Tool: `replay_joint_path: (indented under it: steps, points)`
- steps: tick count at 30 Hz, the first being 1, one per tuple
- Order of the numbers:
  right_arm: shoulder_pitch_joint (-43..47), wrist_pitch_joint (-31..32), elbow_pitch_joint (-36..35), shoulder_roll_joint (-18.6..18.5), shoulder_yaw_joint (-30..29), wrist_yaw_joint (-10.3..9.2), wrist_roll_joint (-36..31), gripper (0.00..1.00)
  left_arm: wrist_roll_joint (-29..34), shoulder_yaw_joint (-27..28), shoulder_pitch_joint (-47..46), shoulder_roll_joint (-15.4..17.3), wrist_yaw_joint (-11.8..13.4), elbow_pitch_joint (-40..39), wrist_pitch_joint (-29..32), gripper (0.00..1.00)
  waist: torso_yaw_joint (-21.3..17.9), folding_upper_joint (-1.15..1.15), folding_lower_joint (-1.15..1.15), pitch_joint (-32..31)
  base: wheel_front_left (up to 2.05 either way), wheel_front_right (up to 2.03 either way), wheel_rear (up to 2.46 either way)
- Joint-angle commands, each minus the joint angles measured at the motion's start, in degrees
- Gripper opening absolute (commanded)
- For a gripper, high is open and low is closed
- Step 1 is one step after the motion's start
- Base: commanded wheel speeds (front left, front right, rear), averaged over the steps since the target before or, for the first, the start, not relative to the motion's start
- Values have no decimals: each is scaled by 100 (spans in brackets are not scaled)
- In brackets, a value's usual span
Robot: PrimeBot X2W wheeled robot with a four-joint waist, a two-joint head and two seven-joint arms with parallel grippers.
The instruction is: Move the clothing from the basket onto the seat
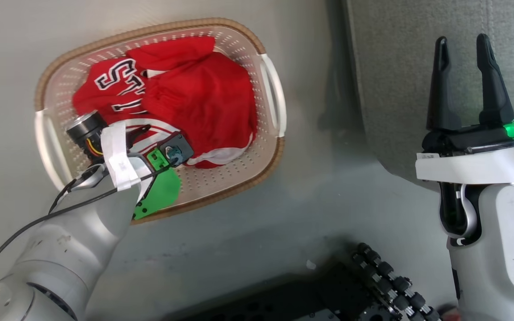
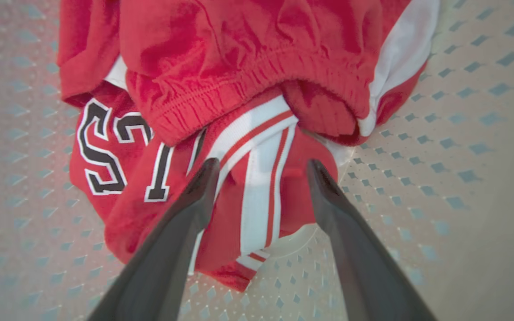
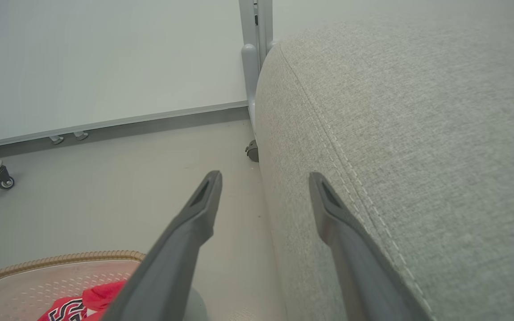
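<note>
- Two end effectors show, and we see both standing open: the left end effector (image 2: 262, 165) and the right end effector (image 1: 463, 41) each have their fingers spread with nothing gripped.
- In the head view the clothing (image 1: 203, 98) lies heaped inside the basket (image 1: 159, 27) at the upper left of the frame; the basket sits on the floor (image 1: 283, 214).
- The left arm (image 1: 74, 249) reaches into the basket from the lower left; in the left wrist view its dark fingers (image 2: 181, 232) straddle a red fold with white stripes at centre frame. We cannot tell whether the tips touch the cloth.
- Dark white-edged lettering (image 2: 101, 156) shows on the red cloth at the left of that view.
- The right end effector hovers at the right of the head view, fingers pointing up the frame, at the edge of the seat (image 1: 417, 44) in the upper right.
</note>
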Motion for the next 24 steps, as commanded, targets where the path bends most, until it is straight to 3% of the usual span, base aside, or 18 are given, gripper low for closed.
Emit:
replay_joint_path:
  steps: [1,14,20,21,22,23,24]
  points:
    - [-48,-18,33,-7,26,-2,53,100,-57,-67,-142,128,-8,35,84,100,-203,0,0,170,0,0,0]
    - [-112,-18,86,-8,174,-2,267,100,-176,-643,-330,521,-9,66,518,100,-536,0,0,271,0,0,0]
    - [-96,-18,89,-7,207,-2,346,100,-158,-793,-486,658,-9,62,381,100,-648,0,0,350,0,0,0]
    - [-86,-18,95,-7,211,-2,350,100,-160,-804,-486,664,-9,64,367,85,-655,0,0,356,0,0,0]
    - [-75,-18,103,-7,219,-2,351,100,-173,-817,-491,671,-9,66,367,28,-661,0,0,361,0,0,0]
    - [-68,-18,112,-7,227,-2,353,100,-195,-811,-514,676,-9,66,370,9,-664,0,0,363,0,0,0]
    - [-67,-18,118,-7,233,-2,353,100,-235,-796,-530,678,-8,67,393,0,-665,0,0,360,0,0,0]
